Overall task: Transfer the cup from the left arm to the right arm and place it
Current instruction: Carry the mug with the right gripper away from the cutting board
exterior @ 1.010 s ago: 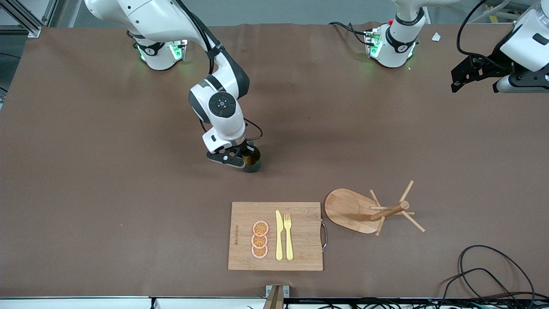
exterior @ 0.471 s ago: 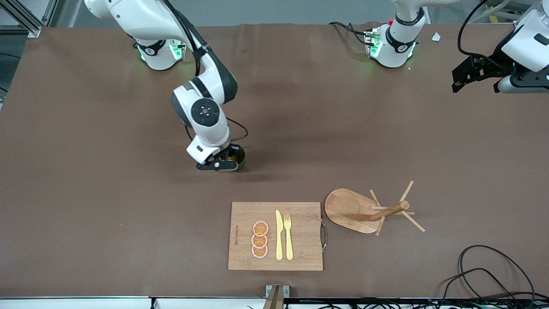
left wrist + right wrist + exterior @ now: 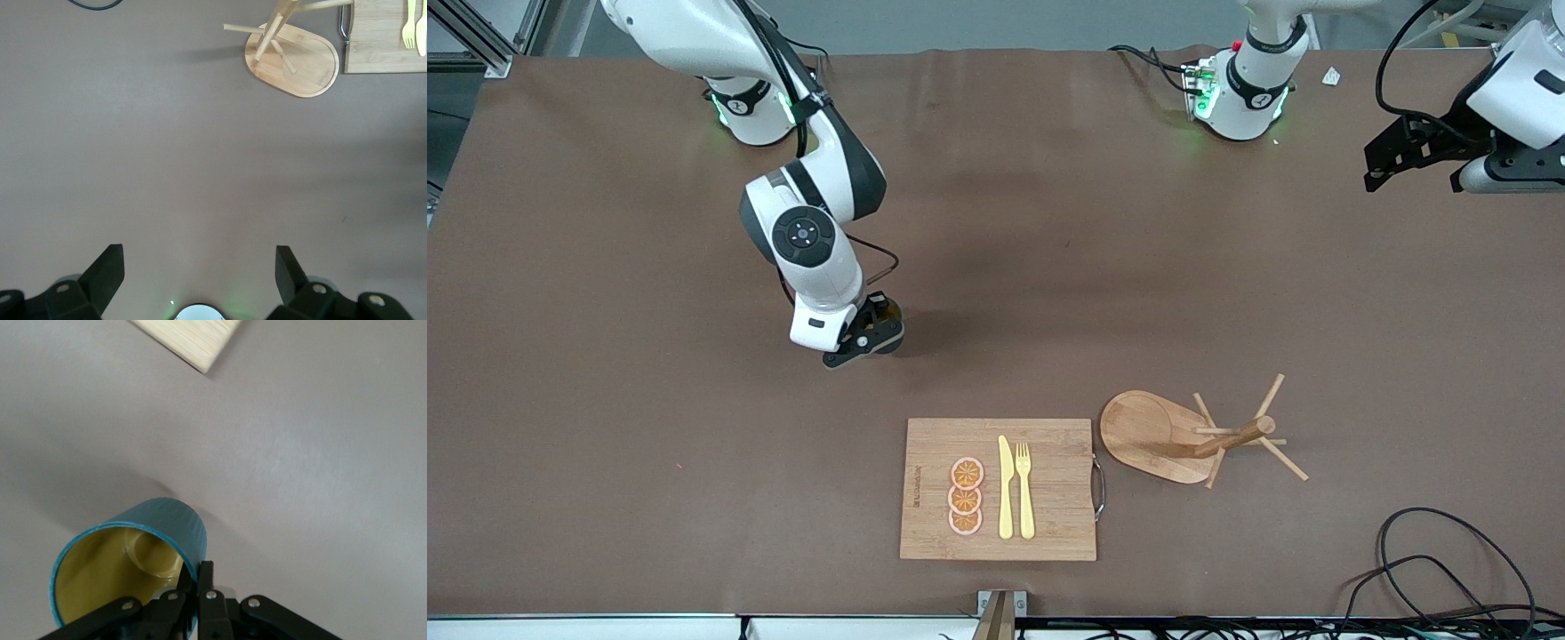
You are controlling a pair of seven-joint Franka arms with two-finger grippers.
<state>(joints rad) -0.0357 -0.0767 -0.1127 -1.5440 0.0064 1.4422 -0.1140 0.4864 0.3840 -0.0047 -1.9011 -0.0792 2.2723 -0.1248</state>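
The worktop (image 3: 605, 427), covered in brown, is carrying everything here. The right arm is reaching from its base down over the bare middle of the worktop, and its tool, the right tool (image 3: 869, 340), is gripping the cup (image 3: 887, 317) with its jaws closed on the rim, 1 finger inside and 1 outside. In the right wrist view the cup (image 3: 127, 570) is hanging tilted above the worktop, its yellow inside facing the camera and its teal wall throwing a shadow on the brown surface beneath. The left arm is waiting at its own end of the worktop, its tool, the left tool (image 3: 1414, 153), hovering with jaws standing wide apart and nothing between them; the left wrist view shows both fingers (image 3: 100, 273) spread over bare surface.

A board (image 3: 1000, 489) is lying nearer the front camera than the cup, well apart from it. Just beside the board, toward the left arm's end, a peg rack (image 3: 1192, 436) is standing on its oval base. On the board 3 orange slices (image 3: 966, 497) are sitting in a row, with a yellow knife (image 3: 1006, 489) and fork (image 3: 1024, 489) lying side by side next to them. A black cable (image 3: 1449, 569) is looping at the worktop corner nearest the camera. Nothing is standing between the cup and the worktop beneath it.
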